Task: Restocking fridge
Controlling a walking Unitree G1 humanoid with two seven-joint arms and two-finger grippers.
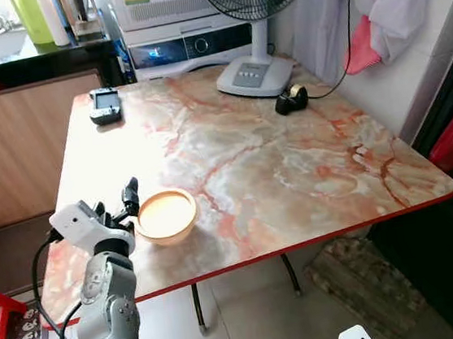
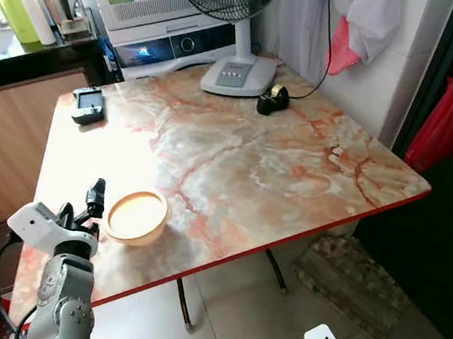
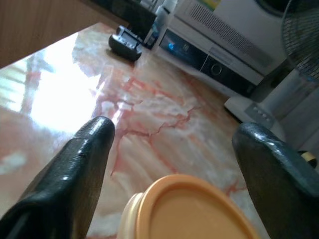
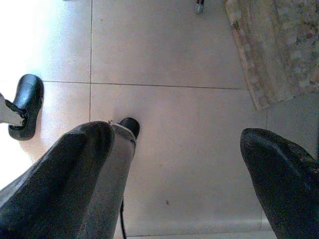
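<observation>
a marble-patterned table (image 1: 291,162) carries a white fan (image 1: 255,72) at its far edge, a black device (image 1: 105,105) at the far left and an orange bowl (image 1: 166,215) near the front left edge; the left gripper (image 1: 129,209) sits just left of the bowl, fingers (image 3: 79,169) spread wide, not clamped. the right gripper (image 4: 174,169) hangs low over the tiled floor (image 4: 174,59), fingers parted and empty.

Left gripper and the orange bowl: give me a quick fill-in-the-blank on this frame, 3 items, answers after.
1. The left gripper has its fingers ____ just to the left of the orange bowl.
2. The bowl sits near the table's ____ edge, the one closest to the robot.
3. The right gripper hangs idle, pointing down at the ____.

Answers: open; front; floor
</observation>
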